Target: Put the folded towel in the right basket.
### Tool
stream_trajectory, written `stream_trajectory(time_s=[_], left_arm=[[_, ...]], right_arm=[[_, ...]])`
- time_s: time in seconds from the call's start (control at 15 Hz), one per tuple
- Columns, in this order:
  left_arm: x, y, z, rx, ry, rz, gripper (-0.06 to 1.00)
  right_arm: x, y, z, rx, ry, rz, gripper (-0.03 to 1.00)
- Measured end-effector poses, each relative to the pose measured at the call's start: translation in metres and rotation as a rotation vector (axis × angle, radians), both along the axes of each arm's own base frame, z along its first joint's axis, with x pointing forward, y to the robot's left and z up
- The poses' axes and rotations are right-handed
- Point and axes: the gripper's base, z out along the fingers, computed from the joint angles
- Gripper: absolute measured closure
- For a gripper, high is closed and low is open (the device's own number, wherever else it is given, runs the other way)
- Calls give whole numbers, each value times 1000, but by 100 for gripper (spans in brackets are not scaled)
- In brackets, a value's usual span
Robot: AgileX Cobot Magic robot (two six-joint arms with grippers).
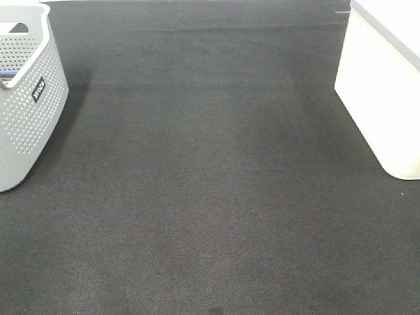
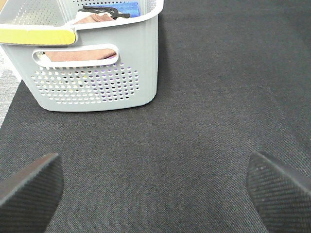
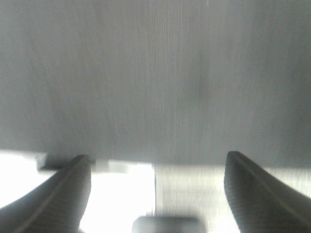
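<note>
left wrist: towels in grey basket

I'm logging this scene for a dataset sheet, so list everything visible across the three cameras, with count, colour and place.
Perforated basket: one, grey, on the mat at the left of the high view.
Cloths in that basket: pinkish-brown, seen through the handle slot and over the rim in the left wrist view; count unclear.
Blue item: one, in the same basket; kind unclear.
Black item: one, lying on the cloths; kind unclear.
Solid-walled basket: one, cream-white, at the right of the high view.
Mat: one, dark grey, under both baskets.
Left gripper: one, black fingers, open over bare mat.
Right gripper: one, black fingers, open, facing a blurred grey surface.
</note>
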Motion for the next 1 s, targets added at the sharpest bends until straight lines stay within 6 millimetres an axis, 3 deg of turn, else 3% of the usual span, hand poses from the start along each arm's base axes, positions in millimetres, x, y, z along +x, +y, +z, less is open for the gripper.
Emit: stream_trajectory(time_s=[0.27, 0.4, 0.6, 0.67, 0.8, 1.0], left_arm=[[0, 0, 0, 0, 0, 0, -3], [0, 0, 0, 0, 0, 0, -3], [0, 0, 0, 0, 0, 0, -3], [0, 0, 0, 0, 0, 0, -3], [0, 0, 0, 0, 0, 0, -3], [0, 0, 0, 0, 0, 0, -3]], right_arm=[[-68, -2, -20, -15, -67, 0, 25], [-102, -4, -25, -27, -216, -3, 25], [-138, -5, -12, -28, -514, -10, 25], [-138, -5, -12, -28, -514, -10, 25], [-164, -6, -7, -42, -702, 4, 25], [-189, -6, -7, -52, -871, 9, 25]])
